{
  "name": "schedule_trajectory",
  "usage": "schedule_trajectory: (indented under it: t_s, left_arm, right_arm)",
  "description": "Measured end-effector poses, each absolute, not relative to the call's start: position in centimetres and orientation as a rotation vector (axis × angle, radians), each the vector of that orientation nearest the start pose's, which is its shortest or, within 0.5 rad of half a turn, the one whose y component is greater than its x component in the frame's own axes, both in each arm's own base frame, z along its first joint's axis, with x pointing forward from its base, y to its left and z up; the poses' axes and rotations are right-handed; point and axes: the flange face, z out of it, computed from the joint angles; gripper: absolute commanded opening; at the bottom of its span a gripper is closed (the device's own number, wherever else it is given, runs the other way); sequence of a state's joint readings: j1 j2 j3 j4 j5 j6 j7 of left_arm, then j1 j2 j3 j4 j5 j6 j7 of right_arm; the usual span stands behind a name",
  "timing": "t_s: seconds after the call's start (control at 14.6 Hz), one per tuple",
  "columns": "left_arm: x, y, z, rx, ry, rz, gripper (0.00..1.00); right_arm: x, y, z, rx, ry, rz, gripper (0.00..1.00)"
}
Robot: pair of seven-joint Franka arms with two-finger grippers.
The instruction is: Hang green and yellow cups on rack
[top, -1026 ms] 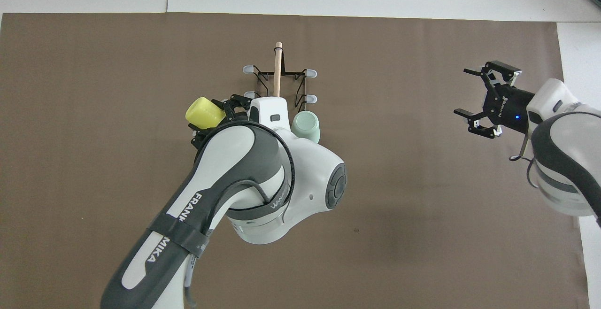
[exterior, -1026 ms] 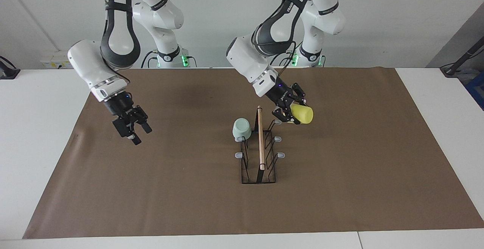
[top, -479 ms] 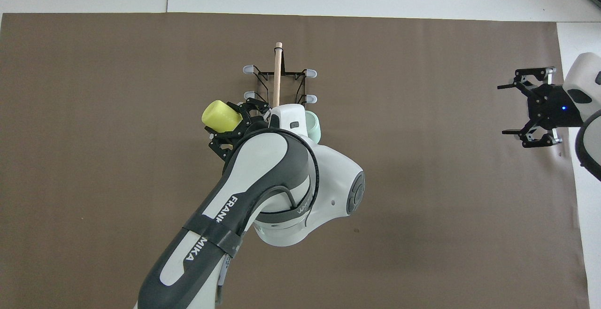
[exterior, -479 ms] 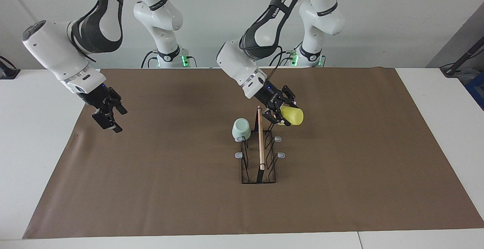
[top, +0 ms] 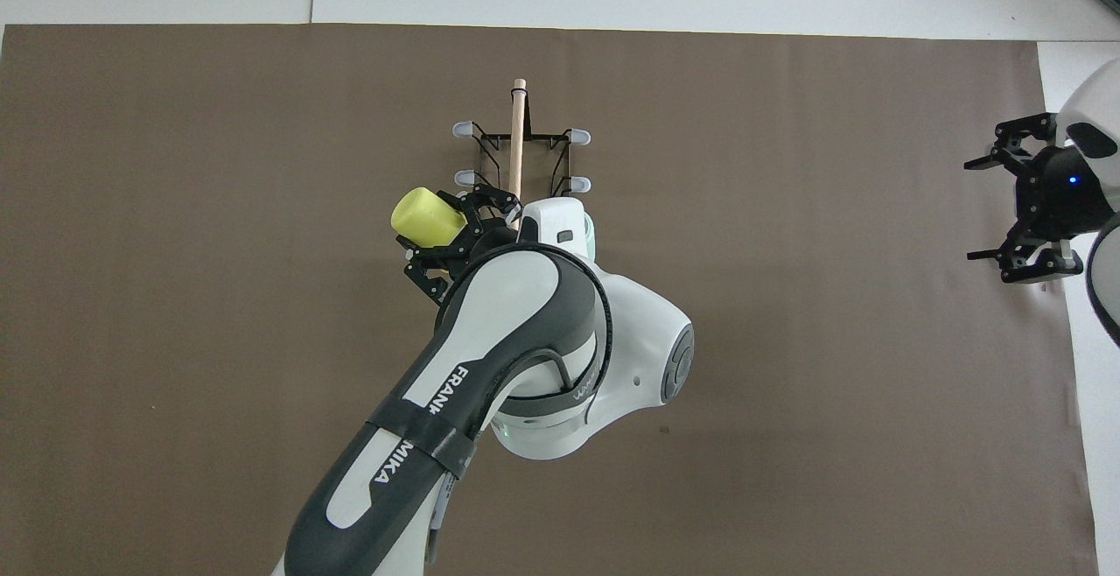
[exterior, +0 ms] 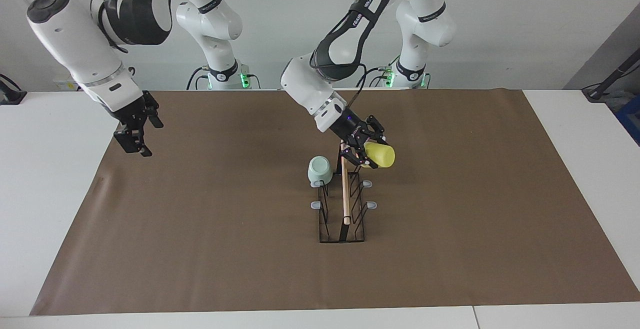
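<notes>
Tapered yellow cup (exterior: 380,155) gripped above wire rack (exterior: 343,204).

matt brown paper mat (exterior: 200,229), black wire rack (exterior: 342,209) with smooth wooden rod (exterior: 345,189).

I see the rack (exterior: 343,204), a black wire stand with a light wooden rod along its top and grey-tipped prongs, upright mid-desk. My green cup (exterior: 319,169), pale mint, hangs on the prong nearest the robots, toward the right arm's end. The yellow cup (exterior: 379,155) is tilted in the left pincer (exterior: 361,145), over the rack's end nearest the robots.
</notes>
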State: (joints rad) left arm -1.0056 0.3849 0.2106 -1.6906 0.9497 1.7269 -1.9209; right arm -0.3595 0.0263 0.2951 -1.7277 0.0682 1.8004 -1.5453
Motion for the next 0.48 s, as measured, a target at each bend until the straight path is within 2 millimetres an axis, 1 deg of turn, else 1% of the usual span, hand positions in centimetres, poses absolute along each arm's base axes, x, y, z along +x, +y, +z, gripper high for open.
schedule_trajectory:
  t_s: [0.14, 0.27, 0.41, 0.48]
  left_arm:
    - [48.4, -41.7, 39.4, -2.197, -0.896, -1.163, 0.0]
    - [48.2, -42.1, 39.0, -2.197, -0.885, -1.165, 0.0]
    - [48.2, -42.1, 38.7, -2.193, -0.882, -1.163, 0.0]
    - [48.2, -42.1, 38.6, -2.192, -0.883, -1.163, 0.04]
  right_arm:
    - [57.1, -3.0, 56.0, -2.44, -1.922, -0.086, 1.0]
    - [56.8, -2.9, 56.1, -2.565, -1.714, -0.041, 1.0]
    - [56.5, -1.7, 56.4, -2.675, -1.5, 0.006, 1.0]
    - [56.3, -0.6, 56.7, -2.729, -1.386, 0.029, 1.0]
